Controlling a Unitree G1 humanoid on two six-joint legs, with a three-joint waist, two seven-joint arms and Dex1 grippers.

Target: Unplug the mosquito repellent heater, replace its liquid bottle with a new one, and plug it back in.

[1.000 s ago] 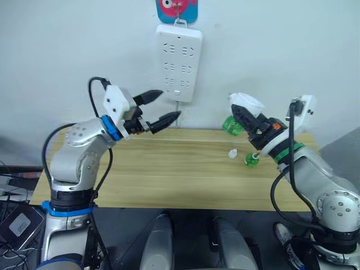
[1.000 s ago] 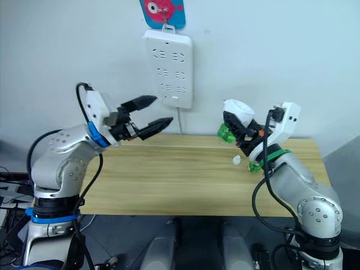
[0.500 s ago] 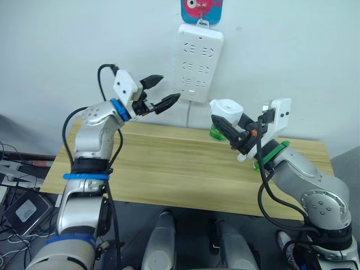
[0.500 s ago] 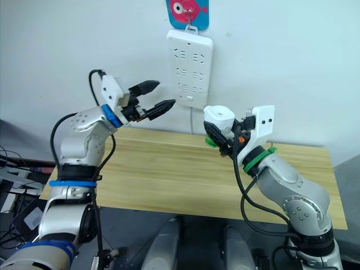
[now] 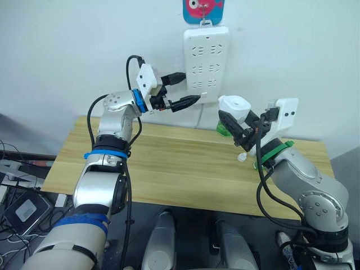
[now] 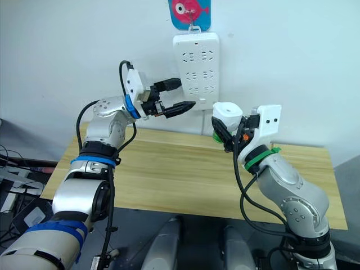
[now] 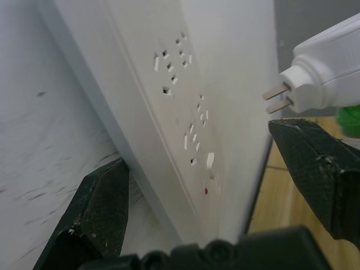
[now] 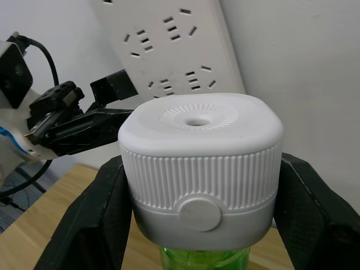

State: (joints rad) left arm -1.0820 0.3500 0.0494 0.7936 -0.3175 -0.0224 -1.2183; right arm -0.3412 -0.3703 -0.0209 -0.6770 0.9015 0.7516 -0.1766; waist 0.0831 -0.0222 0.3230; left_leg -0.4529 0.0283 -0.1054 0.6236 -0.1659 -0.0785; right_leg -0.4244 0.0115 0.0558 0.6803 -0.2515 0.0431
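Observation:
My right gripper (image 5: 238, 119) is shut on the mosquito repellent heater (image 5: 234, 104), a white rounded body with a green liquid bottle (image 5: 223, 129) fitted under it. The heater hangs in the air just below and right of the white power strip (image 5: 206, 63) on the wall. Its two metal prongs (image 7: 275, 97) point at the strip without touching it. My left gripper (image 5: 187, 90) is open, one finger on each side of the strip's lower end. The right wrist view has the heater's vent hole (image 8: 197, 120) between my fingers (image 8: 98, 219).
A wooden table (image 5: 169, 163) stands against the wall below the strip. A small white cap (image 5: 242, 157) and a green bottle (image 5: 256, 165), partly behind my right arm, lie at its back right. A fish-shaped hook (image 5: 199, 10) holds the strip.
The camera has shifted. My left gripper has reached right to straddle the power strip's lower end. My right gripper still holds the heater, now close to the strip.

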